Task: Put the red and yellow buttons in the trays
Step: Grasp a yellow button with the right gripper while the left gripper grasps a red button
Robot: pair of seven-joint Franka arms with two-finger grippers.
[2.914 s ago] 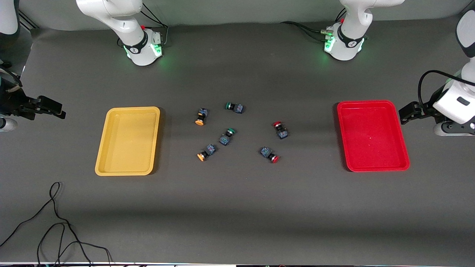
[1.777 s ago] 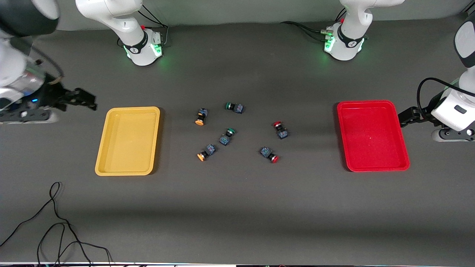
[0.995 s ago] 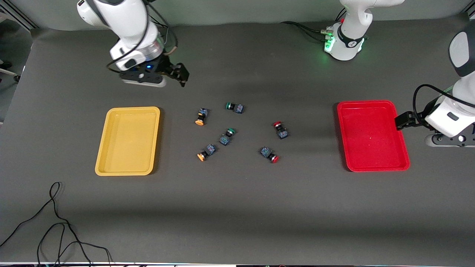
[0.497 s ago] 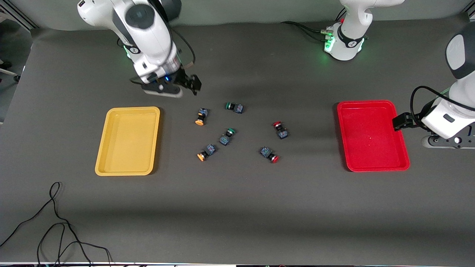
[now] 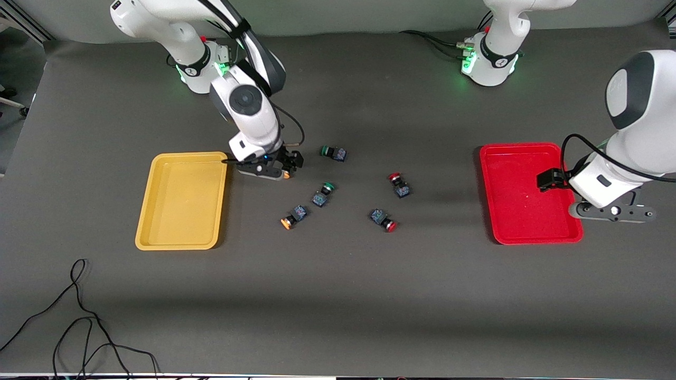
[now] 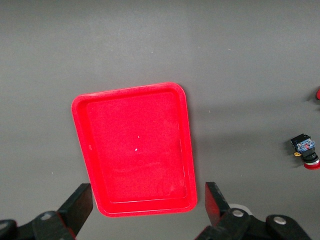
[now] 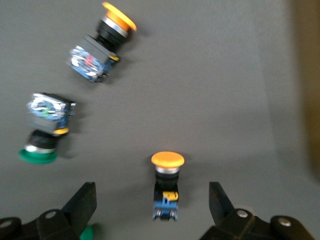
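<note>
My right gripper (image 5: pixel 289 161) is open, low over a yellow button (image 5: pixel 287 175) beside the yellow tray (image 5: pixel 158 240). In the right wrist view that button (image 7: pixel 166 187) lies between the open fingers (image 7: pixel 85 200), untouched, and the gripper (image 7: pixel 152 202) holds nothing. A second yellow button (image 5: pixel 291 217) lies nearer the camera and also shows in the right wrist view (image 7: pixel 102 42). Two red buttons (image 5: pixel 398 184) (image 5: pixel 384 220) lie toward the red tray (image 5: pixel 507 235). My left gripper (image 5: pixel 546 179) is open and empty over the red tray (image 6: pixel 135 160). Both red buttons show in the left wrist view.
Two green-capped switches (image 5: pixel 334 153) (image 5: pixel 323 193) lie among the buttons; both show in the right wrist view (image 7: pixel 45 132). A black cable (image 5: pixel 79 316) loops on the table near the front corner at the right arm's end. Both trays hold nothing.
My right arm swung in from the table's end, past the yellow tray, and came down over a yellow button. My left gripper moved from beside the red tray to over it.
</note>
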